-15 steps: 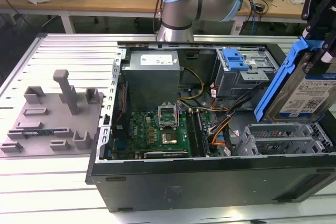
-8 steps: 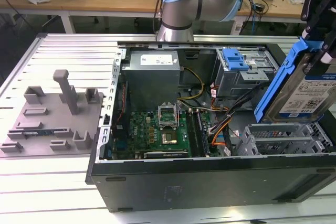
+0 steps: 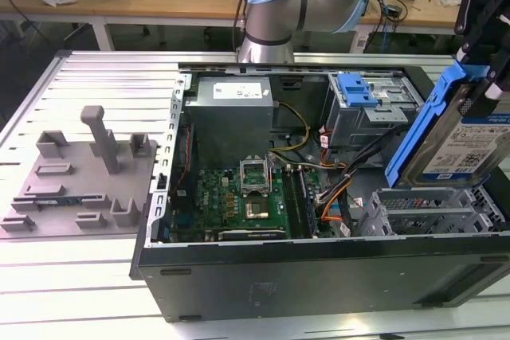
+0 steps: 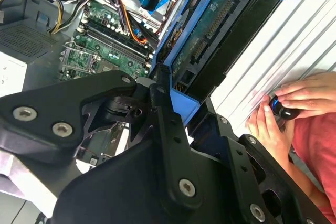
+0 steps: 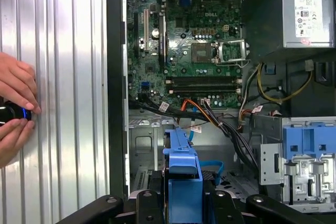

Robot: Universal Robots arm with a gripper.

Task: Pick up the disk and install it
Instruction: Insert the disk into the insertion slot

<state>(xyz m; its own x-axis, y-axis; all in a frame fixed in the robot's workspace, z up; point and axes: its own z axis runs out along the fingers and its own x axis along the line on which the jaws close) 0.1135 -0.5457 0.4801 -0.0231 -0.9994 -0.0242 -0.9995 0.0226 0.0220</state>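
The disk, a silver-grey drive with a blue-and-white label in a blue plastic carrier, hangs tilted on edge at the exterior view's right. It is above the empty grey drive bay in the open computer case's front corner. My black gripper is shut on its upper end. In the second wrist view the disk's green circuit side runs away from my gripper. In the first wrist view the blue carrier sticks out from between my fingers, over the case's lower bay.
The open case holds a motherboard, a power supply, loose cables and a second grey cage with a blue latch piece. A grey fixture lies on the slatted table. A person's hands hold a small black device beside the case.
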